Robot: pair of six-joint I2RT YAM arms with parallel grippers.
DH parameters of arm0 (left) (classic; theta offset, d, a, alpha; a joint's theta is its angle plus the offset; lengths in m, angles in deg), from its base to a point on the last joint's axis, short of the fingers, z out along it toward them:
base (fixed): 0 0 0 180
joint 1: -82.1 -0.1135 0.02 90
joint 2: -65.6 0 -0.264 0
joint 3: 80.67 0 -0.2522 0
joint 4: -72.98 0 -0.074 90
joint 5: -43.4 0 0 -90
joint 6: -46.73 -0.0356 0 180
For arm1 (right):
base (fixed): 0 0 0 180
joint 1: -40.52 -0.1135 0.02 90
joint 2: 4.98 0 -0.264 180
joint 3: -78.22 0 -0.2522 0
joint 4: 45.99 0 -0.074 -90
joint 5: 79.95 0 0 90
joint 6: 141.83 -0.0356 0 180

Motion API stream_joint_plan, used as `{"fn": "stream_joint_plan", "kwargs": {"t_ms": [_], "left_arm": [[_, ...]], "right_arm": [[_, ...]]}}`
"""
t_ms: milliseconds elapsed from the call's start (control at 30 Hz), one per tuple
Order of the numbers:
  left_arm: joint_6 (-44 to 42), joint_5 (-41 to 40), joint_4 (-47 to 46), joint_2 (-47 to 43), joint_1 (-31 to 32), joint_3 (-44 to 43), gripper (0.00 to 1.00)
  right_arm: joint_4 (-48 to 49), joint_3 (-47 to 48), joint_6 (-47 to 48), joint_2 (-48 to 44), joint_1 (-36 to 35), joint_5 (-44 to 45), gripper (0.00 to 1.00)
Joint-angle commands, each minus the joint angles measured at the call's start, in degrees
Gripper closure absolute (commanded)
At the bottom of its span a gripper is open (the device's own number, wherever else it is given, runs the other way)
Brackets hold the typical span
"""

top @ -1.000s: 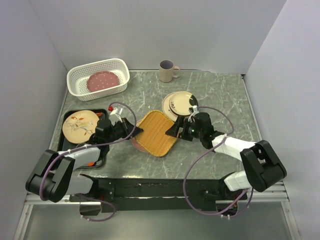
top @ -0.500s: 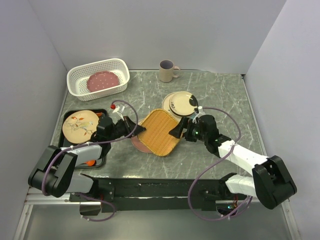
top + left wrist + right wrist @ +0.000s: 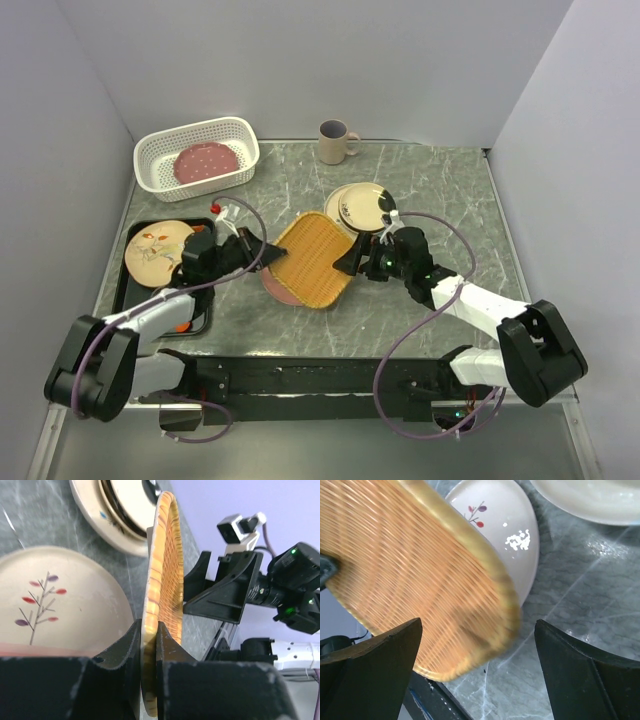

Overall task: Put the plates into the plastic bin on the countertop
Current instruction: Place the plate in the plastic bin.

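Robot lab booth: bare white walls (image 3: 300, 60), marble-look countertop (image 3: 440, 190).

soft even light, faint shadows, blur on the tan-orange plate (image 3: 420, 570)

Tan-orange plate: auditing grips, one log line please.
left gripper: shut on tan-orange plate | right gripper: open by its opposite edge | bin: pink plate inside

No readable text, label, brand, number or sign in any view.
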Motion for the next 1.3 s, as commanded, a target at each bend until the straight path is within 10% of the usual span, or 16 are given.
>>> {"fn": "stream_joint_plan", "kwargs": {"t_ms": [0,767,1267], "left_arm": [[1.0,1.2,-1.2,-4.9,-2.0,-2.3,0.99],[3.7,6.2,-6.2,7.0,-11.0,-10.7,0.99],[11.9,6.8,-8.8,4.6,-25.7,-12.2,0.99]], "right_arm": [[4.6,2.5,0.6,0.6,-0.5,-2.1,0.00],[-4.2,-5.0,2.0,-16.8,-0.4,4.1,0.00],[-0.9,2.4,3.1,-3.6,-0.6,0.0,0.00]]}}
